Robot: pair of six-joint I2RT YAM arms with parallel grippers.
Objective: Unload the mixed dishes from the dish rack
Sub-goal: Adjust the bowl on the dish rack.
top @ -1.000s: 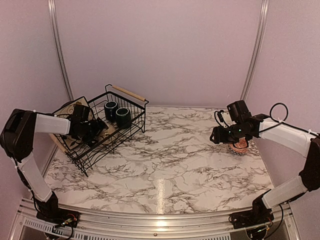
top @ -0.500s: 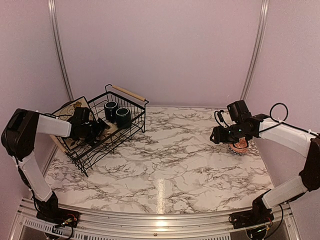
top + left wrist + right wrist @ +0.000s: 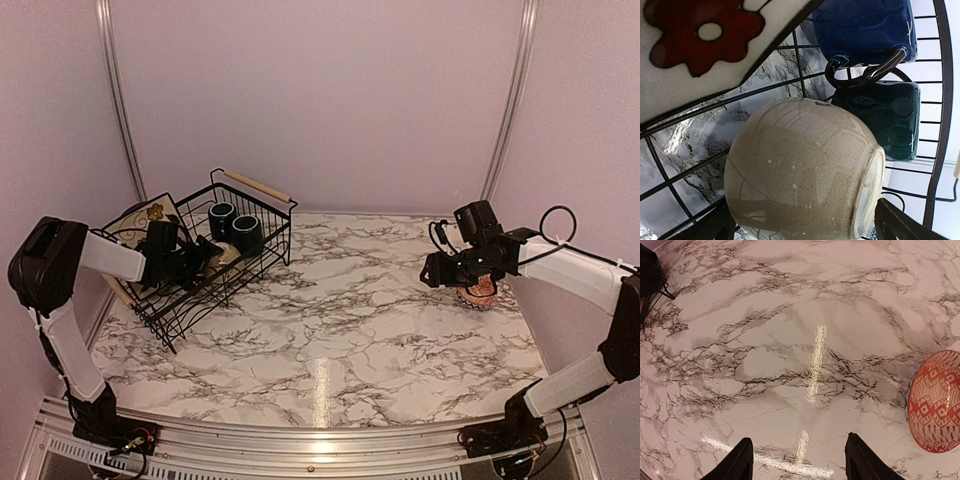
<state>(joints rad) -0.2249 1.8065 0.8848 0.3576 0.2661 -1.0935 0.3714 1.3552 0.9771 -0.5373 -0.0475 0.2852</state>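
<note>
- My left gripper (image 3: 805,227) is down inside the dish rack (image 3: 265,235), fingers spread as wide as they go. One sits on each side of the cream bowl (image 3: 800,170), and neither is clamped on it yet.
- That bowl lies tipped on the rack's wire floor with its foot ring turned toward my right-hand finger.
- Deeper in the rack, just past the bowl, are the blue mug (image 3: 865,27) and the teal mug (image 3: 882,120). The flowered square plate (image 3: 695,45) leans along the rack's other side.
- To grip well, I should centre on the bowl's widest part and close slowly. The glazed curve looks likely to squirt out of a pinch.
- I judge a straight lift is best, so the bowl clears the wires and the mug handle.
- My right gripper (image 3: 797,460) hangs over the marble table (image 3: 790,315), well away from the rack. Its fingers are apart with nothing between them, and the red patterned bowl (image 3: 937,402) sits just beside it.
</note>
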